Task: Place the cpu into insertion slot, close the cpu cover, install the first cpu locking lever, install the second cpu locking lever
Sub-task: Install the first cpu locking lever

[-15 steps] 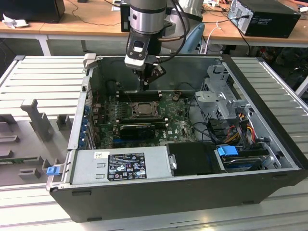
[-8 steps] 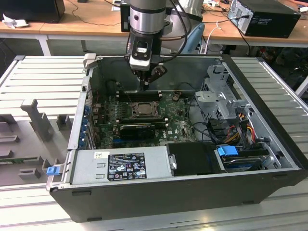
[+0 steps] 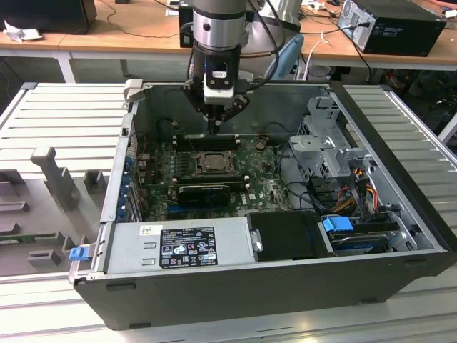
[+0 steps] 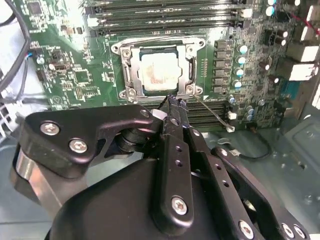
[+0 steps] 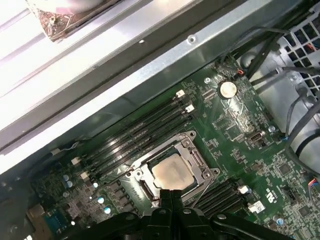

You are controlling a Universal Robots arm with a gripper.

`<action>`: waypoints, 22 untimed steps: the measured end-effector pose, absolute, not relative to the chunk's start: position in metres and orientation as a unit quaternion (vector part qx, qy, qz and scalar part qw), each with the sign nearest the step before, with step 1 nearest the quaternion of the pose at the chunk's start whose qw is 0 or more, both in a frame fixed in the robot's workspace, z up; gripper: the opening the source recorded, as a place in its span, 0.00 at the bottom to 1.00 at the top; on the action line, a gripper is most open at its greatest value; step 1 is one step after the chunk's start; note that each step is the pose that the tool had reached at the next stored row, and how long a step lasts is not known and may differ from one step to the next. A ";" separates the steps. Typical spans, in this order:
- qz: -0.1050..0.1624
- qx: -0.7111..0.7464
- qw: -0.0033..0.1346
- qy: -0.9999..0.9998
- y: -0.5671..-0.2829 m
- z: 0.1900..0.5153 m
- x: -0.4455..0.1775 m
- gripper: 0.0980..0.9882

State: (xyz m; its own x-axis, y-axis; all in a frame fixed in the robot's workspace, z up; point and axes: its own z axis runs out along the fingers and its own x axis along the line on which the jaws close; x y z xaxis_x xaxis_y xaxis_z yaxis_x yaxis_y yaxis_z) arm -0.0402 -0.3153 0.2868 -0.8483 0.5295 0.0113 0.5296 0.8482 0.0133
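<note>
A: We start at the gripper [image 4: 175,102]. Its two black fingers are pressed together into one narrow tip, and we see nothing pinched between them.

B: Agreed. In the exterior view the gripper [image 3: 213,128] hangs inside the open computer case [image 3: 400,214], over the far edge of the socket.

A: The cpu [image 4: 159,72] lies flat in the insertion slot [image 4: 150,93], pale top face up, just beyond the fingertips. The cpu cover [image 4: 129,70] is down, framing it on all sides.

B: The relation we care about is the thin wire lever [image 4: 212,112]. It starts at the socket corner nearest the tip and runs obliquely away across the memory slots [image 4: 210,117] on the gripper's side. To us it looks unlatched.

A: The tip sits just beside that lever's root. Whether it touches the wire we cannot tell, since the finger hides the corner.

B: A second wire [image 4: 155,39] lies along the socket's far side, parallel to the long memory slots there. It is perhaps already latched.

A: As for writing, the power supply carries a black-and-white label [image 3: 187,246], and we leave its print unread. The case rests on a ribbed grey counter [image 3: 64,114].
</note>
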 end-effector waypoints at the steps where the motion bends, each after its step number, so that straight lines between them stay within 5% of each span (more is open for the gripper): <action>1: -0.008 -0.261 0.004 -0.965 -0.315 0.287 -0.040 0.01; 22: -0.006 0.062 0.006 -0.998 -0.315 0.284 -0.040 0.01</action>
